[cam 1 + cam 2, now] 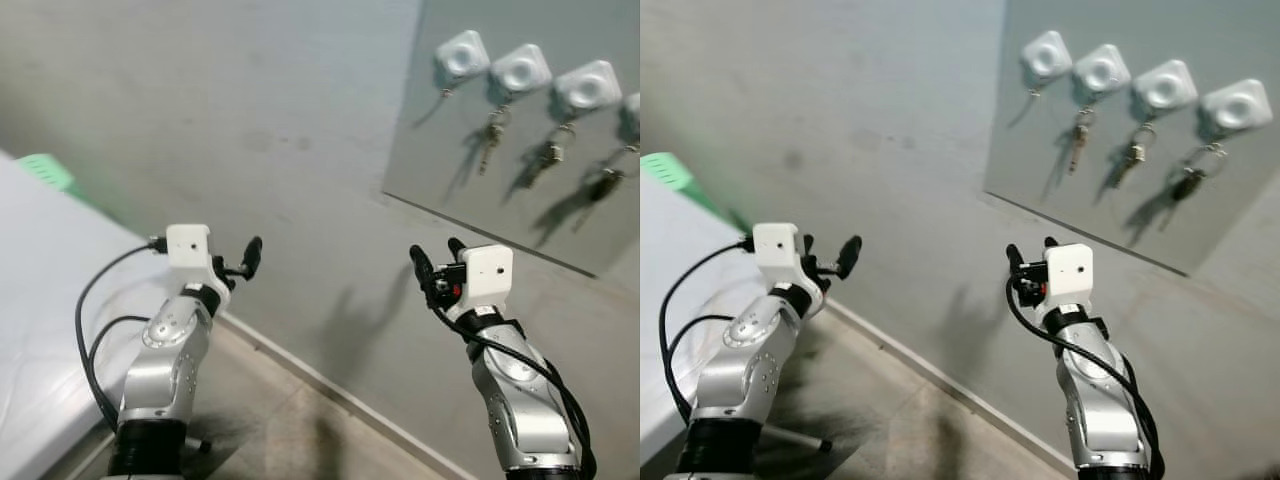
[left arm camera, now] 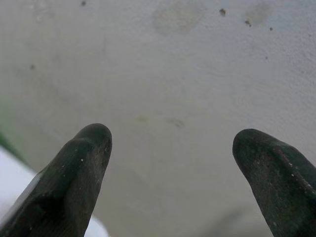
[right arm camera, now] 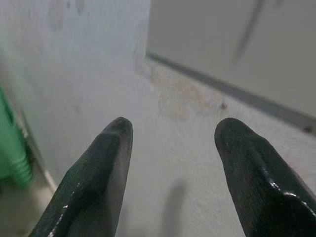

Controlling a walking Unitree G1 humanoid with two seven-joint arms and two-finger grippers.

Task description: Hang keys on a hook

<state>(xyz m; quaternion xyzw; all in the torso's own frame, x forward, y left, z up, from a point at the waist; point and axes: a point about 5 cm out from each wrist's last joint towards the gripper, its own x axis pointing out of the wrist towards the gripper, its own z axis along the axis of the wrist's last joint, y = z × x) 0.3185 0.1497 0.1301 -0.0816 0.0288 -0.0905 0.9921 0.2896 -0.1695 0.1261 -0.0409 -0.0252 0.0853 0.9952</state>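
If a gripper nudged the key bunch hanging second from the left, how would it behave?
The key bunch dangles from its white hook by a ring, so it would probably swing, not stay put. It looks like metal, likely stiff and rather slippery.

Both head views look forward and down at the wall [image 1: 250, 120] and its panel [image 1: 1240, 200]. Each wrist view looks close along its fingers at that wall.

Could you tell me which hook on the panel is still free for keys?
The leftmost hook hangs bare, bordered by plain wall on its left. The three hooks to its right are crowded, each holding keys. Both pincers, left and right, are open and empty.
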